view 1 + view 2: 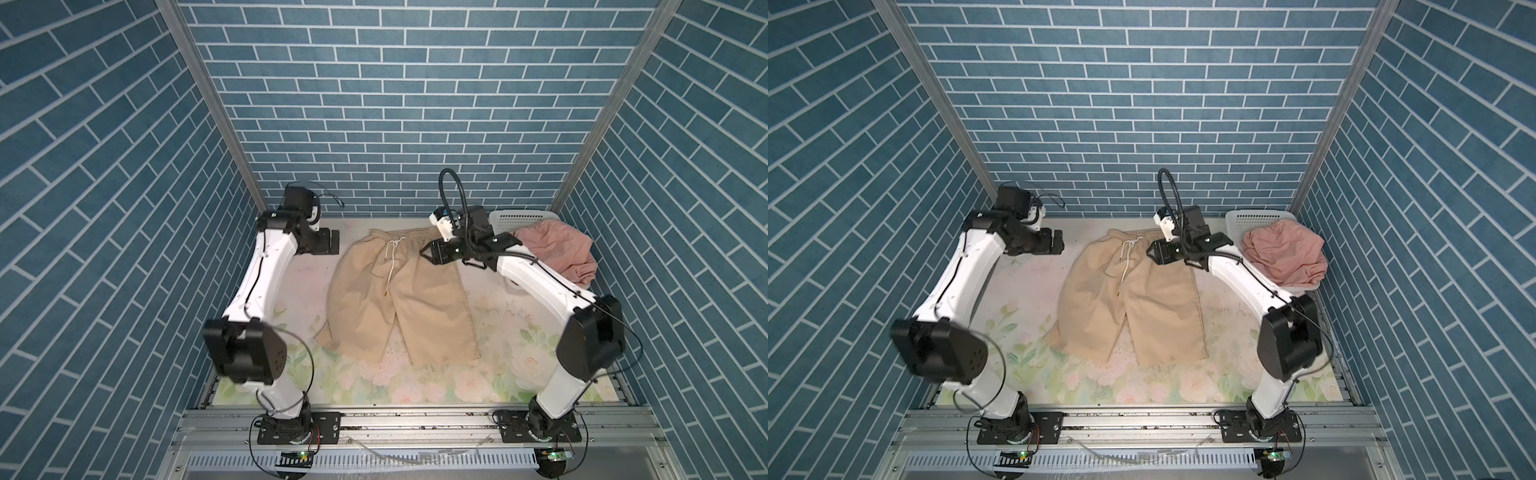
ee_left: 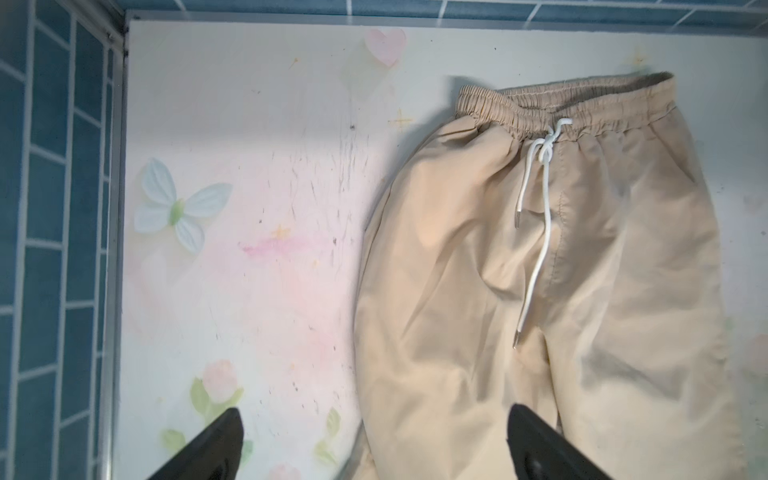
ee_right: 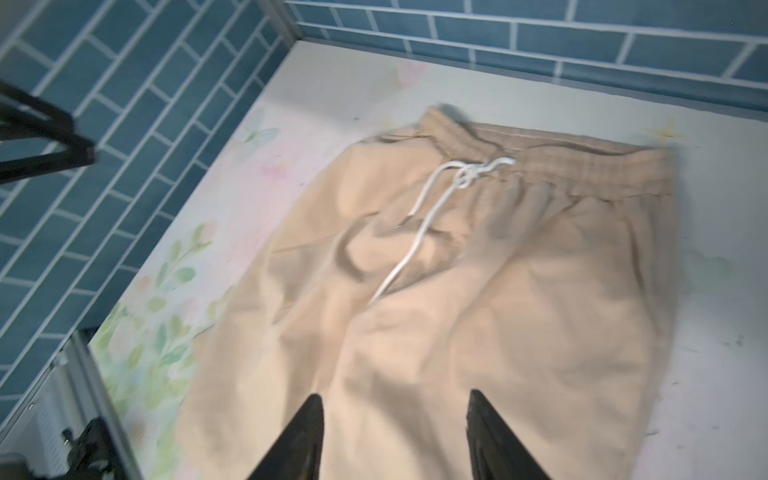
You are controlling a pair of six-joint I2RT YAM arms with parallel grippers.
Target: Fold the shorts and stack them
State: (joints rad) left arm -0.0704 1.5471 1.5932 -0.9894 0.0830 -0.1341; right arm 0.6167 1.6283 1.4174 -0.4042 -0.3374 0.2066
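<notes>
While the beige shorts (image 1: 399, 291) lie flat on the table (image 1: 307, 291), waistband at its far edge and legs running nearer, your right end effector (image 1: 426, 252) hovers open above their waist corner, closer than your open left end effector (image 1: 334, 243)

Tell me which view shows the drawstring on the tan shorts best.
The left wrist view: the drawstring lies sharp and close, knot and both tipped ends visible on the tan shorts. The right wrist view blurs it; both top views show it small.
</notes>
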